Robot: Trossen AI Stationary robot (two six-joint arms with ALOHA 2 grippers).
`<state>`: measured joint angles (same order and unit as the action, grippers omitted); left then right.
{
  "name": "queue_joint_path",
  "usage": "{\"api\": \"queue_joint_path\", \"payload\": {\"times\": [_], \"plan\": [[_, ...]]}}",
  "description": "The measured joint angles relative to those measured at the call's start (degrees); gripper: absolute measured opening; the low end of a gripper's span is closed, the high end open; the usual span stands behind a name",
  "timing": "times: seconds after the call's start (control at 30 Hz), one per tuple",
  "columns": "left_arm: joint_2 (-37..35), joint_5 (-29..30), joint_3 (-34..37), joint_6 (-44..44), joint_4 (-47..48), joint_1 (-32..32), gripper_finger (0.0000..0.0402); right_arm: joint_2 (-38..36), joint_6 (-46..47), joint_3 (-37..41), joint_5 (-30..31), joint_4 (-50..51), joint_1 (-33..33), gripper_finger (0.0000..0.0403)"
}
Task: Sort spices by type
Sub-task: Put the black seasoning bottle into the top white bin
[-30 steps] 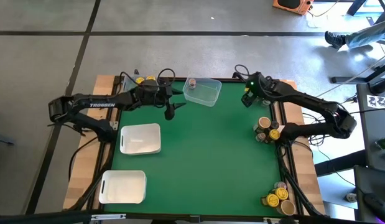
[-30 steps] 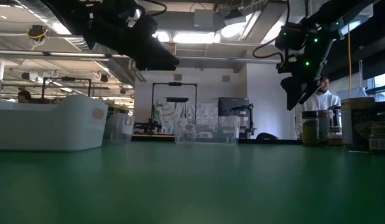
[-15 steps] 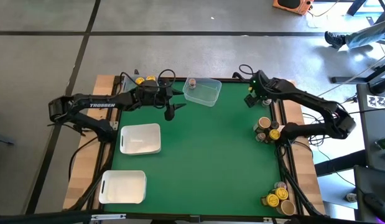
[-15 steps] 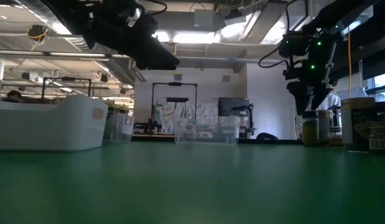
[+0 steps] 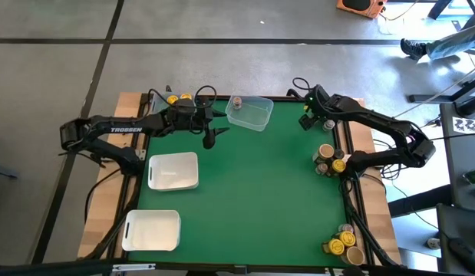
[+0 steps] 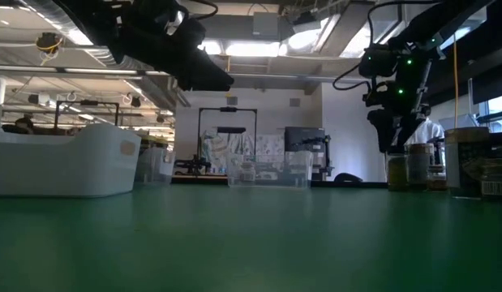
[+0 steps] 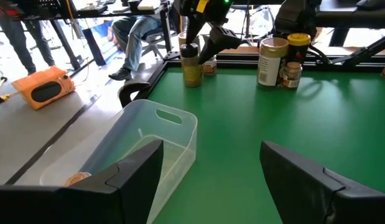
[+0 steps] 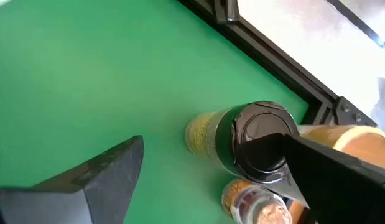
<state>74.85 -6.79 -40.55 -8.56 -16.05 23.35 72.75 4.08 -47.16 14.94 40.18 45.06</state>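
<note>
The right gripper [image 8: 204,180], jaws spread, hovers over a dark-lid jar [image 8: 251,144] at two o'clock; next it must descend and pinch. The left gripper [image 7: 211,177] waits spread near the clear tubs [image 7: 127,158].

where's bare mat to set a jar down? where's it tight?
Free: the green mat between the white trays and the right-edge jars. Tight: that jar cluster, the front-right jars, and the back edge around the clear tubs.

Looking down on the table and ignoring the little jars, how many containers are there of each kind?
White trays: 2
Clear plastic tubs: 2
Total: 4
</note>
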Motion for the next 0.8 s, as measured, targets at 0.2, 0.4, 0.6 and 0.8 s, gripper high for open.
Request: {"api": "queue_joint_path", "payload": {"times": [0.2,0.4,0.6,0.8], "plan": [[0.0,0.3,0.0,-0.3,0.0,0.0,0.0266,0.0,-0.2,0.0,-2.4,-0.3,0.0,0.0381],[0.0,1.0,0.0,-0.6,0.0,0.0,0.0266,0.0,-1.6,0.0,-3.8,-0.6,-0.1,0.0381],[0.0,1.0,0.0,-0.8,0.0,0.0,0.0266,0.0,-2.7,0.1,-5.3,-1.3,-0.1,0.0381],[0.0,1.0,0.0,-0.8,0.0,0.0,0.0266,0.0,-4.2,0.1,-6.8,-2.4,-0.1,0.0381]]}}
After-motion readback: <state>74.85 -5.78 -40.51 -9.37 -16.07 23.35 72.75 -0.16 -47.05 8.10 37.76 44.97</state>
